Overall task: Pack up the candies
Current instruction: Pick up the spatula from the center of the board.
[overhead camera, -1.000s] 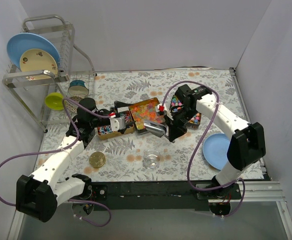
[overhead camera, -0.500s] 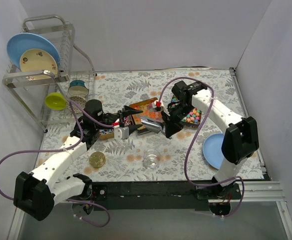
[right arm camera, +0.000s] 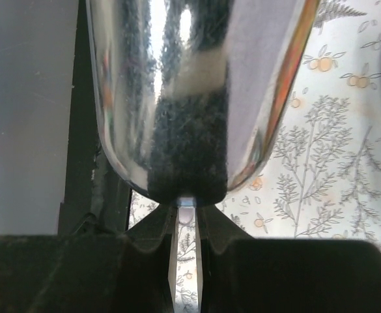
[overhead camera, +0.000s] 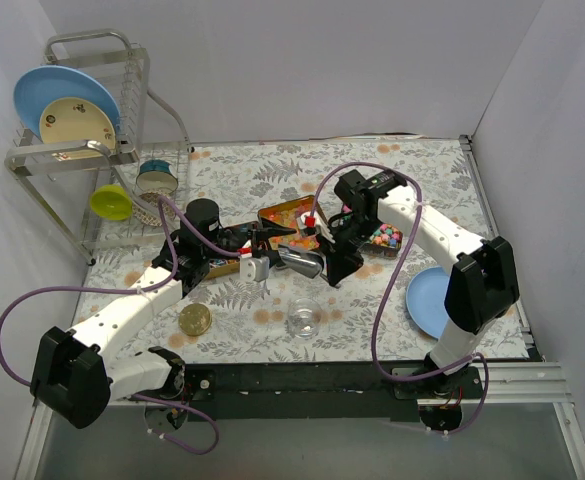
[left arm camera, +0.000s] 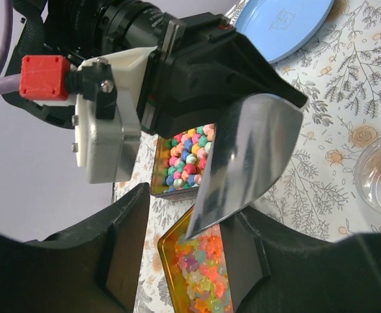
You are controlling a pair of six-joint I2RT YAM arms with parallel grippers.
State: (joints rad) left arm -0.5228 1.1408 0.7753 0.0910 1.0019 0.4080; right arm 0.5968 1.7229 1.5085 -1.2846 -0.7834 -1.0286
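An orange tin of glossy gummies lies at the table's middle, and also shows in the left wrist view. A tin of colourful round pieces stands to its right, seen too in the left wrist view. My left gripper is open, its fingers either side of the scoop's tip. My right gripper is shut on the handle of a metal scoop, whose tip is high over the table. The right wrist view shows the scoop's underside. The wrapped sweets are hidden under my left arm.
A clear glass jar stands in front of the tins, with a round gold lid to its left. A blue plate lies at the right. A dish rack with plates, a green bowl and a jar stand at the far left.
My left gripper has moved right, up to the scoop's tip. My right arm has drawn the scoop slightly left, between my left gripper's fingers.
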